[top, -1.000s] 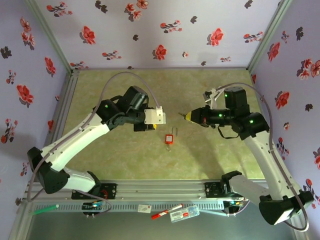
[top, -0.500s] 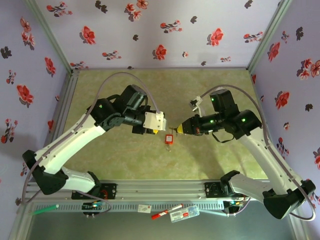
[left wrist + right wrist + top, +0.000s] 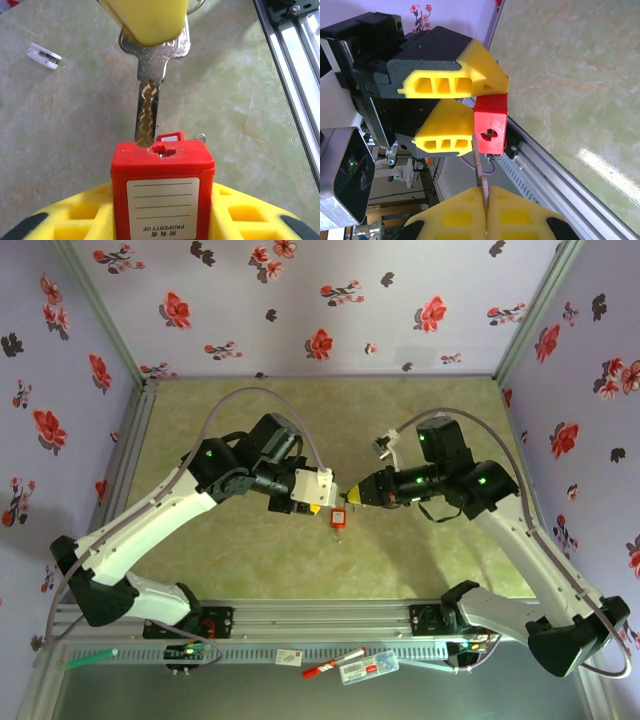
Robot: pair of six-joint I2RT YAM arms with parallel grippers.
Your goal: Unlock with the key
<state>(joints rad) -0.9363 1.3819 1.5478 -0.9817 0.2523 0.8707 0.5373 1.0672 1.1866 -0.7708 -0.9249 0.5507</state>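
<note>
My left gripper [image 3: 320, 504] is shut on a red padlock [image 3: 162, 185], held between its yellow fingers [image 3: 239, 215] with the keyhole face turned toward the other arm. Facing it, my right gripper [image 3: 484, 202] is shut on the key [image 3: 149, 102], a thin grey metal blade with a rounded head. The key's tip touches the left edge of the padlock's keyhole face, beside the keyhole and not inside it. From the right wrist view the key [image 3: 479, 167] runs up past the padlock [image 3: 491, 124] on its left side.
A second red padlock [image 3: 339, 521] with a wire shackle lies on the green table just below the two grippers. A small white clip [image 3: 44, 55] lies on the table farther off. The aluminium rail [image 3: 292, 85] runs along the near edge.
My right gripper has swung left and down with the key until it meets the left gripper. The left gripper shifted slightly right and toward it. The padlock on the table stayed put.
</note>
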